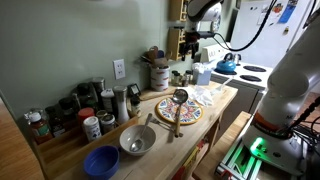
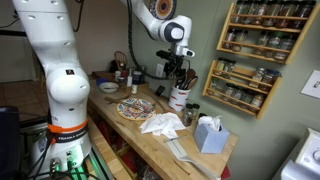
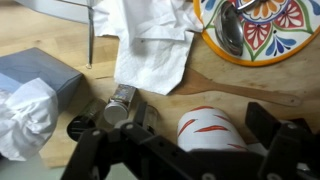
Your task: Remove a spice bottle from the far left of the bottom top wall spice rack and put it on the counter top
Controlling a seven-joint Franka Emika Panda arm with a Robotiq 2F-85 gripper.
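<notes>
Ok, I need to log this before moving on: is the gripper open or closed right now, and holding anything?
Gripper: open, holding nothing; the spice bottle sits on the counter top.

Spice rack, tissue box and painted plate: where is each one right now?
spice rack (image 2: 243,83), exterior view, lower unit's wooden shelf rail.
tissue box (image 2: 210,136), exterior view, blue side.
plate (image 3: 275,30), wrist view, painted face.

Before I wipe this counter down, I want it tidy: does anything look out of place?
A crumpled white paper towel lies loose on the counter top between the blue tissue box and the patterned plate, and a ladle rests across that plate. No spill or breakage shows.
</notes>
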